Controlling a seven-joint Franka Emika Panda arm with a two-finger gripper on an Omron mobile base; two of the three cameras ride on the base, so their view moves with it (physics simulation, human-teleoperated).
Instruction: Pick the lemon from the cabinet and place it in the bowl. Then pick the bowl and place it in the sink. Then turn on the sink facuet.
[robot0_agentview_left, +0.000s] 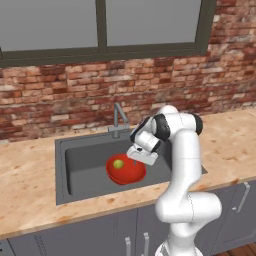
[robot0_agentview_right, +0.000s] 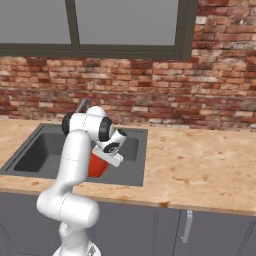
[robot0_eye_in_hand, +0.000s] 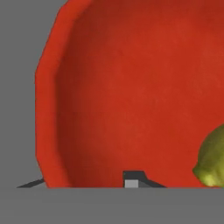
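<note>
Hand view shows the gripper (robot0_eye_in_hand: 92, 183) with one fingertip inside the bowl (robot0_eye_in_hand: 109, 87) and one outside, straddling the red rim; whether it clamps, I cannot tell. Within lies the lemon (robot0_eye_in_hand: 212, 162). Left base view places the bowl in the sink (robot0_agentview_left: 80, 160), below the sink facuet (robot0_agentview_left: 118, 119).

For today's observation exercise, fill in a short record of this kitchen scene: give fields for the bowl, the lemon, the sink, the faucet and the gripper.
bowl: red bowl, inside the basin, towards its right side
lemon: yellow-green lemon, lying in the bowl
sink: dark grey sink, set into the tan counter
faucet: grey faucet behind the basin; no water visible
gripper: gripper straddles the bowl's rim, one fingertip inside, one outside; grip cannot be told
backdrop: brick wall under a window
</note>
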